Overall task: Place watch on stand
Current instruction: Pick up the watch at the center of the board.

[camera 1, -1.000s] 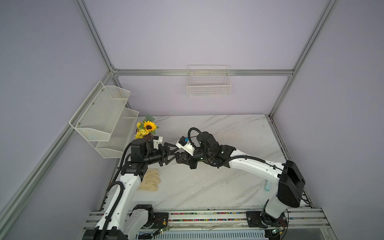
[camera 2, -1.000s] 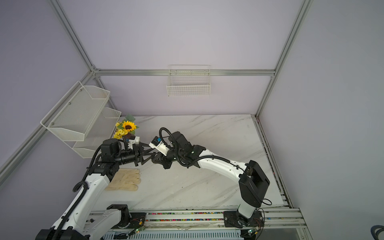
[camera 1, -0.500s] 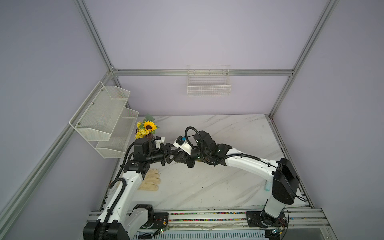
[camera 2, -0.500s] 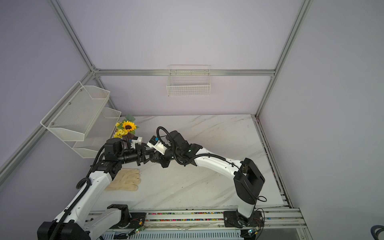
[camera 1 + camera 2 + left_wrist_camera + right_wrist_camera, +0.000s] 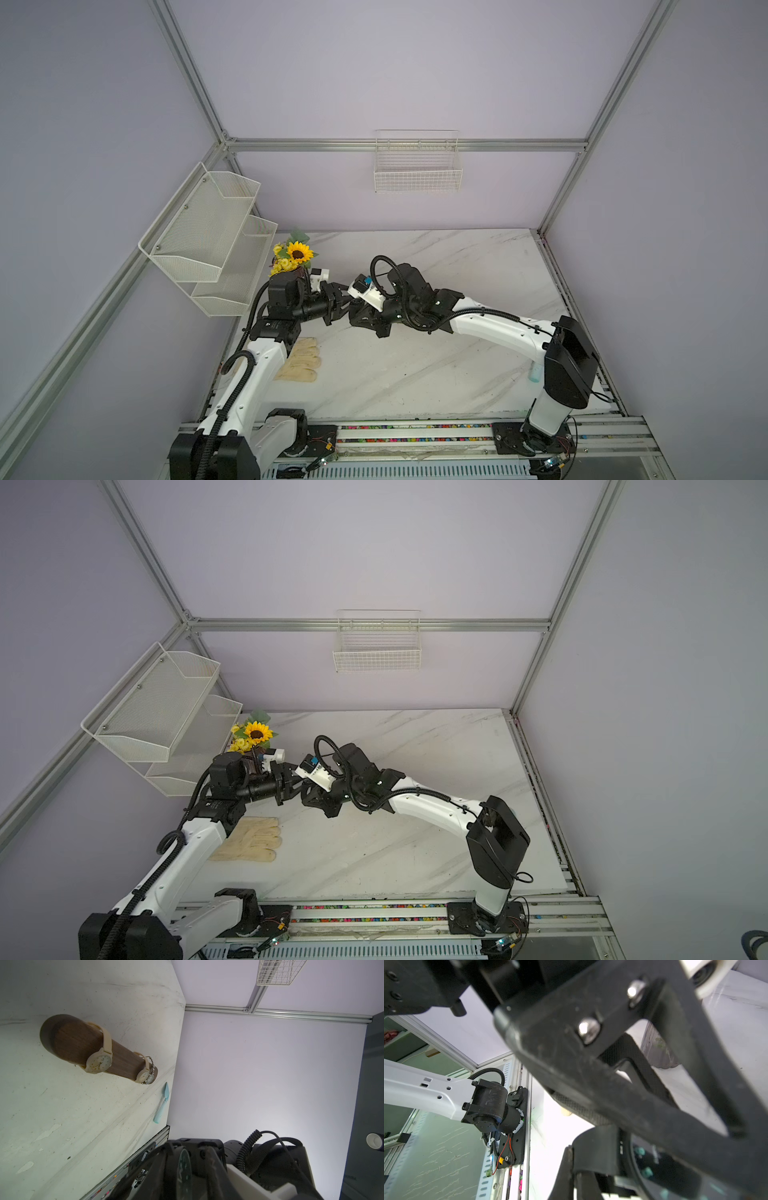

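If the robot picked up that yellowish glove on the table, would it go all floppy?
Probably yes: the glove lies flat and limp on the table, so it would likely droop when lifted. It looks like soft cloth, so it is probably light. Pushed, it may bunch up rather than roll.

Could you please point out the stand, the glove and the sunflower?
stand (image 5: 70, 1041): left wrist view, bare wood near its rounded end.
glove (image 5: 247, 841): in a top view, its middle.
sunflower (image 5: 298, 252): in a top view, its dark centre.
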`<action>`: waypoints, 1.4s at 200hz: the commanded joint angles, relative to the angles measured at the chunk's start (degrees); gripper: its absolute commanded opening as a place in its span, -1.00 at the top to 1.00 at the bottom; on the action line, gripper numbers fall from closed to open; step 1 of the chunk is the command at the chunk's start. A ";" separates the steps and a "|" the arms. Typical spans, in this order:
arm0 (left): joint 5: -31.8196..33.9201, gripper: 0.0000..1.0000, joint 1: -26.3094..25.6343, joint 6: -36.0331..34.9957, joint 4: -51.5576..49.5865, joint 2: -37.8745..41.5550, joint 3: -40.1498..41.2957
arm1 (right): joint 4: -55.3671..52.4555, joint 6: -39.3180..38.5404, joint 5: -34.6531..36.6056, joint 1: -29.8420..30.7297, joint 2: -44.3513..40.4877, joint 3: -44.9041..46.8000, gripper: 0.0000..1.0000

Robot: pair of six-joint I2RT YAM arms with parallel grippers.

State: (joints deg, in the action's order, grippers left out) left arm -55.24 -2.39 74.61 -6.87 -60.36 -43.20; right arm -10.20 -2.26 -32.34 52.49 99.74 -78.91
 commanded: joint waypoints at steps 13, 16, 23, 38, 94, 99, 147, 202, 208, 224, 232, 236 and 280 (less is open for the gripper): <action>-0.03 0.50 -0.11 1.10 4.33 0.44 -1.31 | -0.09 -2.18 -0.39 0.59 -0.33 1.83 1.00; 0.03 0.50 -0.13 1.07 4.29 0.33 -1.31 | -0.09 -2.14 -0.28 0.57 -0.31 1.88 1.00; 0.01 0.51 -0.09 1.06 4.24 0.27 -1.34 | -0.09 -2.22 0.03 0.45 -0.32 2.03 1.00; -0.02 0.53 -0.12 0.80 4.24 0.00 -1.33 | -0.14 -2.49 0.18 0.58 -0.45 2.57 1.00; 0.17 0.72 -0.13 -1.46 4.14 -0.59 -2.00 | 0.06 -1.77 1.75 0.42 0.19 3.25 1.00; 0.22 0.73 -0.17 -2.11 4.07 -0.64 -2.00 | 0.21 -1.49 1.78 0.48 0.19 3.24 0.99; 1.37 0.76 0.00 -7.78 6.50 -1.94 -0.70 | 3.58 2.44 0.53 -0.32 -1.93 5.66 0.49; 2.30 0.83 0.04 -12.48 15.02 -3.14 0.85 | 12.11 12.41 -5.16 -5.66 -6.99 12.07 0.28; 3.26 0.83 0.06 -14.42 14.41 -3.19 0.93 | 12.35 13.05 -5.60 -6.27 -7.90 12.68 0.28; 6.34 0.83 0.02 -19.18 13.83 -3.02 1.91 | 12.92 14.37 -6.34 -7.58 -11.14 14.53 0.27; 7.72 0.83 0.02 -21.07 14.21 -3.31 2.65 | 12.92 14.91 -6.25 -8.20 -13.03 15.62 0.27; 8.16 0.83 0.04 -21.58 14.71 -3.50 3.10 | 12.93 15.25 -6.25 -8.60 -14.20 16.06 0.27; 7.66 0.81 -0.05 -18.35 31.90 -9.54 9.58 | 10.40 19.22 -6.19 -15.09 -27.51 20.68 0.26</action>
State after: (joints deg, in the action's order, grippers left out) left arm -48.29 -2.61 56.64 12.12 -66.50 -37.36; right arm -0.08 13.87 -37.45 40.75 79.05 -59.61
